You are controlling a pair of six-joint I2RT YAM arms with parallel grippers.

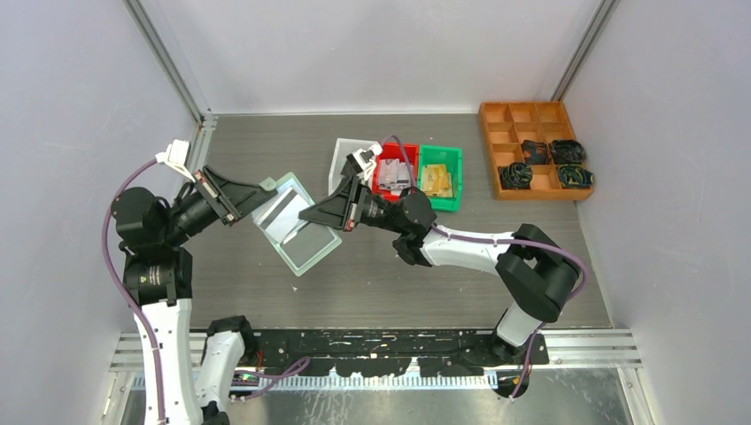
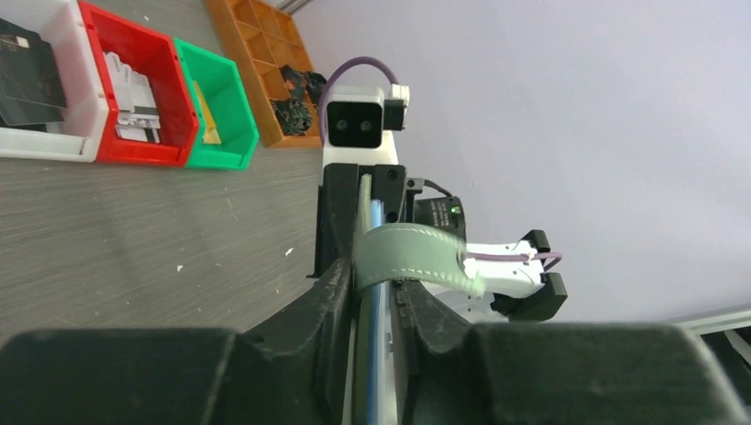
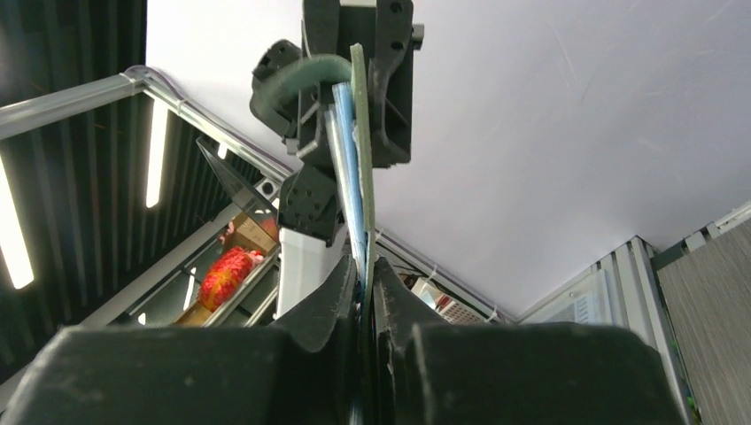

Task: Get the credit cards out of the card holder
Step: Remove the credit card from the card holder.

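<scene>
The mint-green card holder (image 1: pixel 305 243) hangs open above the table between both grippers, with a silver-grey credit card (image 1: pixel 282 218) showing in its pocket. My left gripper (image 1: pixel 259 200) is slightly open around the holder's upper left edge. In the left wrist view the edge runs between the fingers (image 2: pixel 336 292) and the holder's tab (image 2: pixel 412 257) curls over them. My right gripper (image 1: pixel 305 215) is shut on the holder's right edge. In the right wrist view the thin green edge (image 3: pixel 361 133) with blue and silver layers runs into the closed jaws; whether they pinch a card too is unclear.
A white bin (image 1: pixel 341 155) holds a black card (image 2: pixel 27 80), a red bin (image 1: pixel 383 181) holds silver-grey cards (image 2: pixel 133 97), and a green bin (image 1: pixel 456 177) holds gold cards (image 1: pixel 437 181). An orange divided tray (image 1: pixel 522 115) with black cables stands at the back right.
</scene>
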